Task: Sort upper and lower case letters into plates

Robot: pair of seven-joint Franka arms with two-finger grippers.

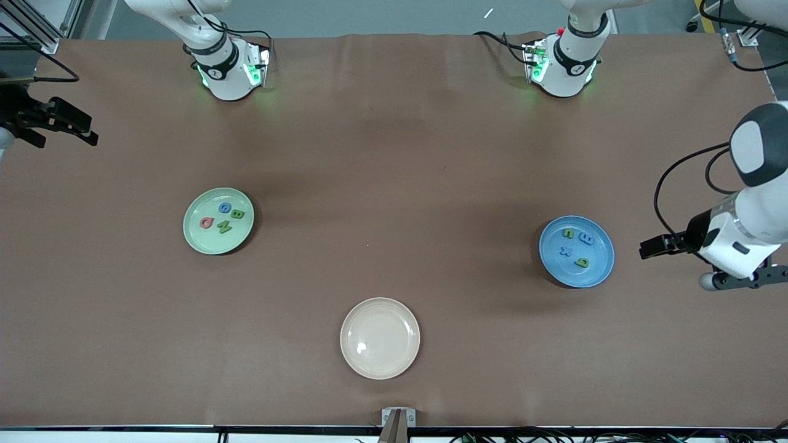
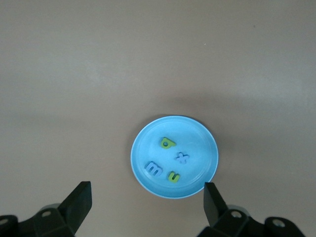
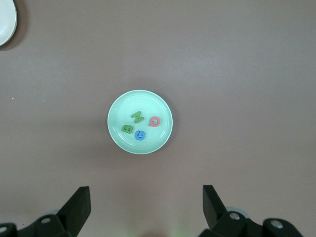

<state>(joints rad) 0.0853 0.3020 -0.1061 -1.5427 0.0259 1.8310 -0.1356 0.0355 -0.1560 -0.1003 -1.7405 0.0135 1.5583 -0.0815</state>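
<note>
The pale mint green plate (image 1: 192, 239) lies toward the right arm's end of the table and holds several letters: a blue one (image 1: 225, 208), two green ones and a pink one (image 1: 207, 223). The bright blue plate (image 1: 600, 266) lies toward the left arm's end and holds two green and two blue letters (image 1: 565, 251). My left gripper (image 2: 148, 197) is open and empty, high over the table beside the blue plate (image 2: 148, 133). My right gripper (image 3: 146, 200) is open and empty, high over the table beside the mint plate (image 3: 118, 106).
A cream-white plate (image 1: 380, 338) with nothing on it lies nearer the front camera, between the two plates; its edge shows in the right wrist view (image 3: 5, 22). The left arm's hand (image 1: 735, 246) hangs at the table's end, and the right arm's hand (image 1: 43, 120) at the other end.
</note>
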